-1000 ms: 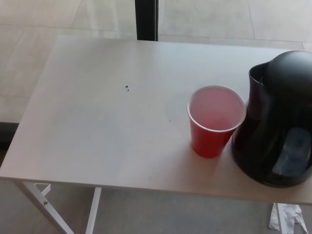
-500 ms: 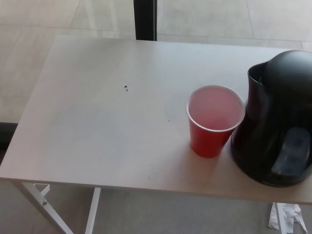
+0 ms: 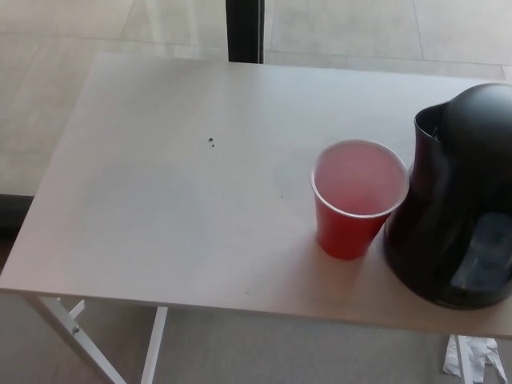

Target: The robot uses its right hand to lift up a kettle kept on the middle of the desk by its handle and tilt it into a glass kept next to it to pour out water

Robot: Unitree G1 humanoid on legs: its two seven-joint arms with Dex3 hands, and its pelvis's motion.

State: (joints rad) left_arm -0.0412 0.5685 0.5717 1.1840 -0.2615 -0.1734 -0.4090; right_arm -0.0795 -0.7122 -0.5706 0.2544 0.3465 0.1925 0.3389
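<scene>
A black kettle [image 3: 460, 200] stands upright at the right edge of the head view, on the white desk [image 3: 160, 192]. Its spout faces left and its right side is cut off by the picture edge, so the handle does not show. Just left of it, almost touching, stands a red plastic cup [image 3: 356, 196] with a pale inside, upright and open at the top. Neither of my hands shows in the picture.
A small dark speck [image 3: 211, 142] lies on the desk left of the middle. A black post [image 3: 245, 30] rises behind the far edge. White desk legs [image 3: 80, 336] and crumpled white paper [image 3: 474, 358] on the floor show below the near edge.
The whole picture has shifted slightly to the right, so the camera moved. The kettle and cup stand as before.
</scene>
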